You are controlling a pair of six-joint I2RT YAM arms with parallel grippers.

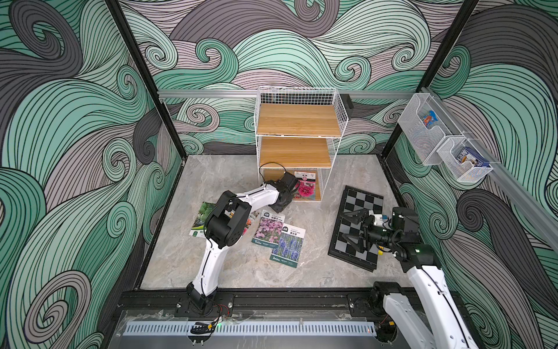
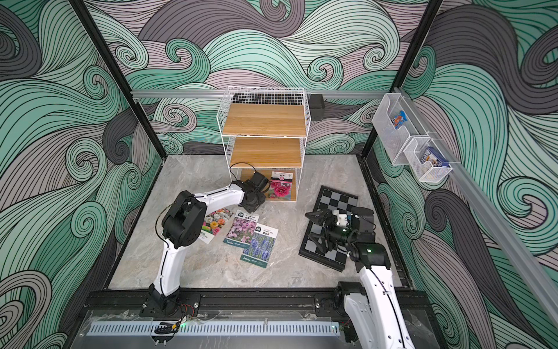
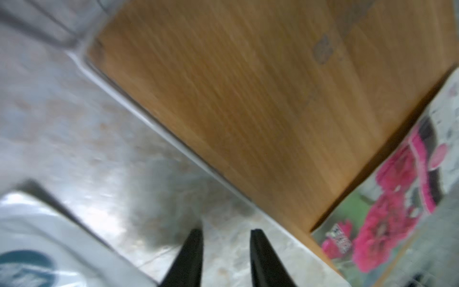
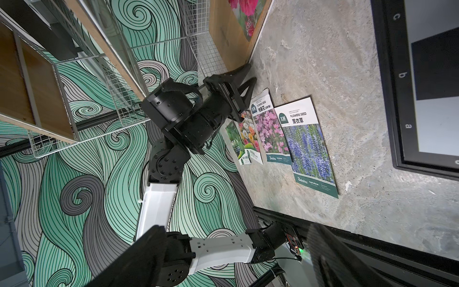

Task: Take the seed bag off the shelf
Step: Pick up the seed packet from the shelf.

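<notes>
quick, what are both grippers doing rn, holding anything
left gripper: slightly open, holding nothing
right gripper: wide open, holding nothing

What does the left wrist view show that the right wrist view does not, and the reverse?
Only the left wrist view: the white, pink-banded top of the red-flower seed bag. Only the right wrist view: the chessboard, the lavender seed bag, the shelf's upper boards, the left arm. Both: the shelf's bottom board with the red-flower bag on it, the left gripper with fingertips slightly apart and empty, the marble table.
</notes>
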